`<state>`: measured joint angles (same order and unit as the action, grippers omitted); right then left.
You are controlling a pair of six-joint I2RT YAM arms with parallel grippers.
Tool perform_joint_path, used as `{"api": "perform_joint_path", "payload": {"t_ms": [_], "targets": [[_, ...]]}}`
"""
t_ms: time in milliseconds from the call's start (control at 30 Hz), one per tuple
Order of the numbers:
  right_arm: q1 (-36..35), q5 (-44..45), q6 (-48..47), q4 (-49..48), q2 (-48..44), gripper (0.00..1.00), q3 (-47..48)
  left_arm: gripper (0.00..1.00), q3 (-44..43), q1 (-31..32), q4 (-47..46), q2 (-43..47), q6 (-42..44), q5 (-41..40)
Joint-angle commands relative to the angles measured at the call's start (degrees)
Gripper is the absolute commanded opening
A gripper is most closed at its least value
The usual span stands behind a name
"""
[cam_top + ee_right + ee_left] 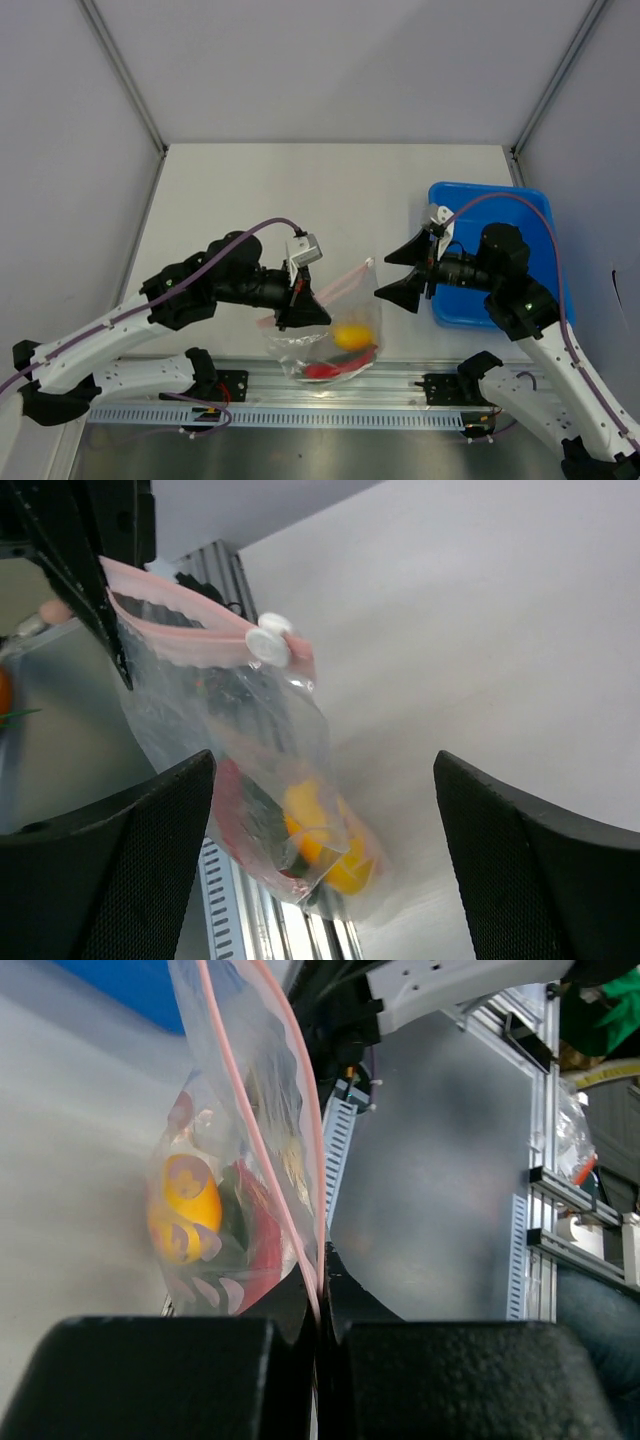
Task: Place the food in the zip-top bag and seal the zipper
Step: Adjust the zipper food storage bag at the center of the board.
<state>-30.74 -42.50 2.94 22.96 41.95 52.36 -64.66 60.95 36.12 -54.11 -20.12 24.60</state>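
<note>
The clear zip-top bag [335,335] hangs near the table's front edge with the food inside: a yellow-orange piece [350,335], a red chili [330,369] and dark green pieces [262,815]. My left gripper [305,312] is shut on the bag's pink zipper strip [262,1150] at its left end. The zipper [195,642] carries a white slider [268,645] in the right wrist view. My right gripper [400,275] is open and empty, just right of the bag's upper corner, not touching it.
A blue plastic bin [495,250] stands at the right, partly under my right arm. A metal rail [300,400] runs along the table's front edge below the bag.
</note>
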Motion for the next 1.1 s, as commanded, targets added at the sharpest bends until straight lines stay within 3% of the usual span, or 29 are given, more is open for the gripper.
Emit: {"api": "perform_joint_path", "payload": {"t_ms": [0,233,467,567,767,900,933,1000,1067], "targets": [[4.72,-16.43,-0.83,-3.54,0.67,0.91,1.43,0.01,-0.2,-0.83,-3.25,2.69,2.28,5.98],[6.31,-28.59,5.75,-10.56,3.48,0.86,0.38,0.01,-0.29,-0.83,-5.35,3.22,1.66,10.64],[2.97,-29.57,9.54,-16.37,6.2,0.86,1.52,0.01,0.07,-0.83,-8.43,2.78,0.34,13.72],[-0.01,-28.87,8.22,-14.79,8.31,0.83,2.75,0.0,-0.2,-0.83,-8.52,2.34,0.26,14.25],[-2.74,-28.43,11.11,-20.67,9.99,0.76,2.31,0.01,-0.46,-0.92,-8.96,1.73,0.17,15.39],[-3.01,-29.74,12.53,-23.91,11.39,0.5,2.14,0.01,-0.73,-0.83,-8.35,1.81,0.43,14.6],[-3.18,-29.75,12.53,-23.84,11.57,0.5,2.05,0.0,-0.73,-0.83,-8.26,1.9,0.52,14.34],[-3.18,-29.66,12.79,-23.93,11.48,0.16,1.44,0.01,-0.38,-0.92,-8.34,2.42,0.52,13.55],[-3.18,-29.22,12.88,-23.67,11.31,0.05,0.99,0.0,0.24,-1.27,-8.96,2.86,0.34,12.15]]}}
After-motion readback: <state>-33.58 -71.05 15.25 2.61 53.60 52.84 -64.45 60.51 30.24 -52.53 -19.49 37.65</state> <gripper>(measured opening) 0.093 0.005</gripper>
